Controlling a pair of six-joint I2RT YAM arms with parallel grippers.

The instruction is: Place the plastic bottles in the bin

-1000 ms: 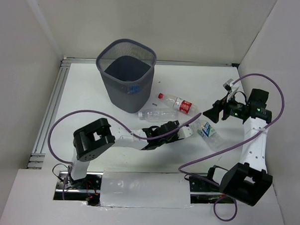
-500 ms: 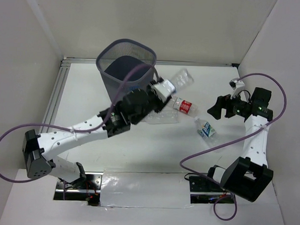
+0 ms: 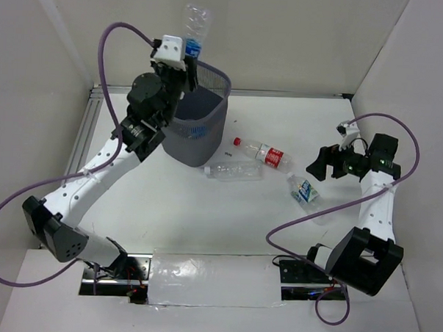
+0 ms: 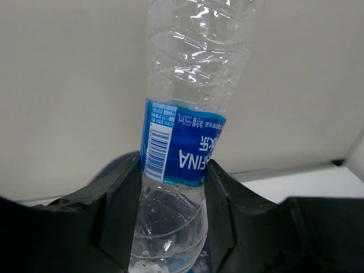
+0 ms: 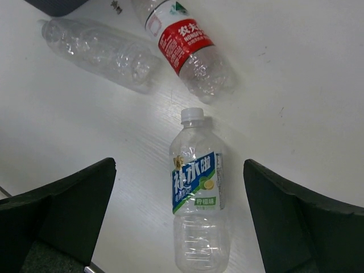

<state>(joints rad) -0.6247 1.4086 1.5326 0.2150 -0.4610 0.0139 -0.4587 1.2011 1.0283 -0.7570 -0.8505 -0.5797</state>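
Note:
My left gripper (image 3: 191,62) is shut on a clear bottle with a blue label (image 3: 195,25), held upright high above the dark grey mesh bin (image 3: 208,125). In the left wrist view the bottle (image 4: 187,142) sits between both fingers (image 4: 122,210). My right gripper (image 3: 317,164) is open and empty, above a blue-and-green-labelled bottle (image 5: 196,210) that lies on the table (image 3: 303,190). A red-labelled bottle (image 3: 266,153) and a label-less clear bottle (image 3: 232,170) lie beside the bin; both also show in the right wrist view, the red-labelled bottle (image 5: 185,48) and the clear one (image 5: 96,51).
White walls close in the white table (image 3: 132,199) at the back and on both sides. An aluminium rail (image 3: 74,167) runs along the left edge. Purple cables (image 3: 315,214) loop over the table by each arm.
My left gripper has taken the blue-labelled bottle from the table's middle and swung it up and left, above the bin's rim. The right gripper has barely moved.

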